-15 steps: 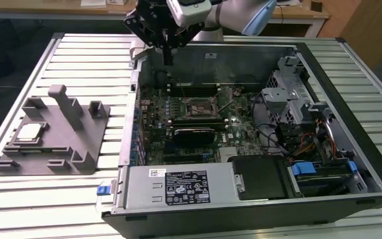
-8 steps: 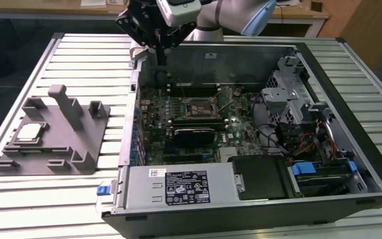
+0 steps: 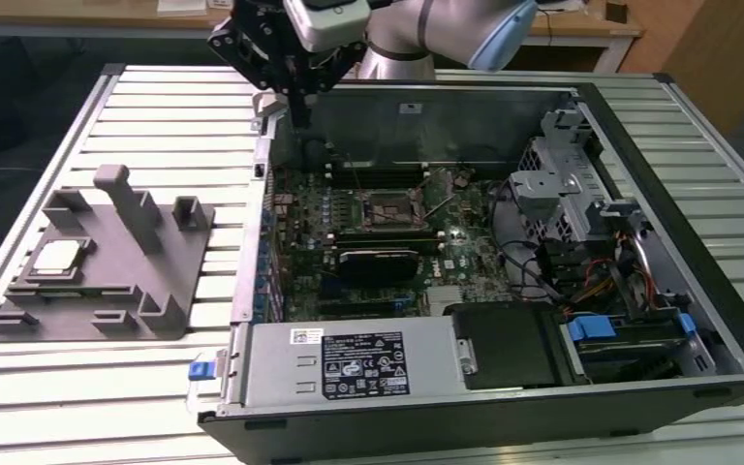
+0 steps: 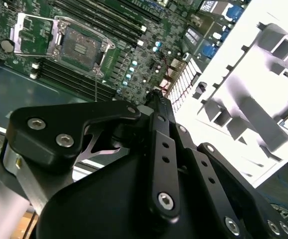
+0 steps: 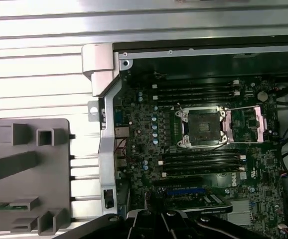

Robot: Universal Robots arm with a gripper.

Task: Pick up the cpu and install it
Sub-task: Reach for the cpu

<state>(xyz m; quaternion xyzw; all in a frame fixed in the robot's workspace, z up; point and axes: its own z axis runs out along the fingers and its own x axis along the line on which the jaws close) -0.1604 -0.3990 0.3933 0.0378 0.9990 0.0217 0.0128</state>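
The cpu point(image 3: 59, 257), a small silvery square with a pale rim, lies flat in a pocket of the grey fixture block point(image 3: 101, 262) at the exterior view's left, outside the computer case. My gripper point(image 3: 305, 114) hangs high above the case's back left corner, far from the cpu, its fingers shut together with nothing between them. The motherboard socket point(image 3: 386, 208) sits mid-board with its metal frame swung open; it also shows in both wrist views, socket point(image 5: 202, 127) and socket point(image 4: 81, 47). In the second wrist view the gripper point(image 4: 156, 97) tip points toward the case edge.
The open computer case point(image 3: 682, 194) lies on a slatted metal table point(image 3: 36, 126). Inside it are memory slots point(image 5: 199, 92), a black card point(image 3: 379, 263), a power supply point(image 3: 346, 360), drive cages and cables at the right. The grey fixture point(image 5: 29, 164) has tall upright posts.
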